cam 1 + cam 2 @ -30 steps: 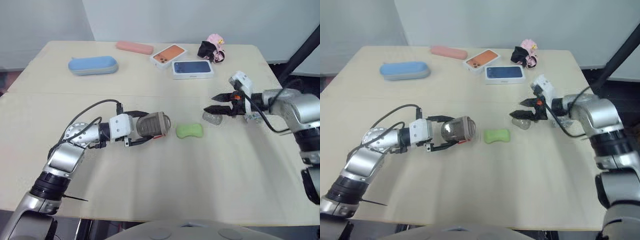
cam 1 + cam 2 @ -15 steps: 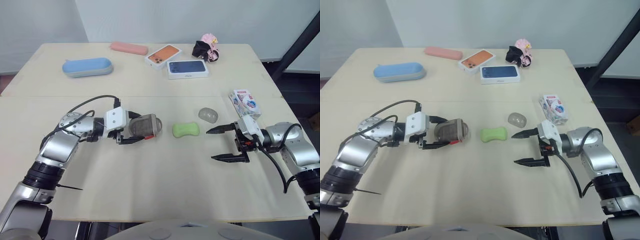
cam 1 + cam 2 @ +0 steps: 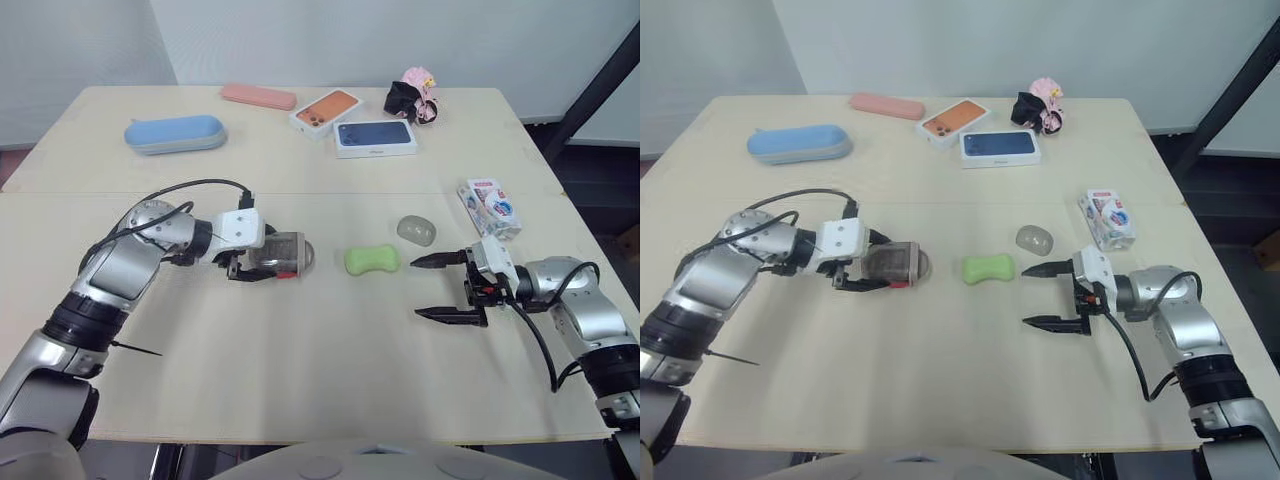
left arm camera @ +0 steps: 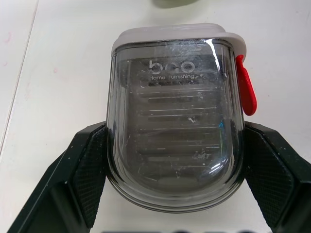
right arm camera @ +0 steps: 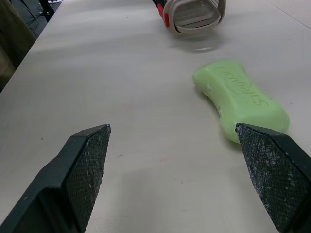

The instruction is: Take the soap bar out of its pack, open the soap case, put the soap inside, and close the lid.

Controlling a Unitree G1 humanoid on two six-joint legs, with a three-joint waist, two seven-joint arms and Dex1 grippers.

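The right claw (image 3: 414,288) is nearest, low over the tabletop (image 3: 300,380) on the robot's right of the soap bar (image 3: 372,260). Its two black fingers are spread wide with nothing between them, and their tips point toward the bar without touching it. The green soap bar is unwrapped and lies flat on the bare tabletop, with lettering pressed into its upper face.

On the robot's left of the soap bar, the left claw (image 3: 262,256) grips the soap case (image 4: 175,141), with one finger pressed to each long side. The case is smoky and translucent, with a pale rim and a red latch (image 4: 245,90) on one side. Its rim end faces the soap bar, a short gap away. I cannot tell whether it touches the tabletop or whether its lid is shut.

Just beyond the soap bar, toward the robot's right, sits a small clear rounded piece (image 3: 416,230). Farther to the right of the bar lies the soap pack (image 3: 490,207), a white box with red and blue print.

Well beyond the soap bar lie a dark blue phone box (image 3: 375,138) and, touching its far corner, an orange one (image 3: 335,108). A long blue case (image 3: 175,133) lies far to the left of the bar. A pink case (image 3: 264,96) and a small pink and black toy (image 3: 415,95) lie at the far edge.
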